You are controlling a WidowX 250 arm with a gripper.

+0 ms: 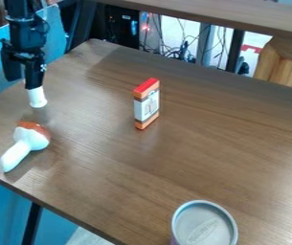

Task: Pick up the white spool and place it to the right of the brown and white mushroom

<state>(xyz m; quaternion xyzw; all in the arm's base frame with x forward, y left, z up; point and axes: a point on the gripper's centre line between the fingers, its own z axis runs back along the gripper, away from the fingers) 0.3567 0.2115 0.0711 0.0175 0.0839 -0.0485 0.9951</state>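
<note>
Fingers of black gripper (29,84) hanging at upper left; cannot tell if apart or clamped. Can (204,226) standing nearest, toy mushroom (28,142) lying beyond, box (147,104) standing farther. White cylinder (37,97) showing right below gripper, probably being light, stiff, slippery; sides offering best hold.

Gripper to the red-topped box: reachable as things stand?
Probably yes: nothing stands between the gripper and the upright box, and the mushroom-shaped toy lies off that line. Possible snag: the white piece below the gripper's lower end may need steering clear of first.
</note>
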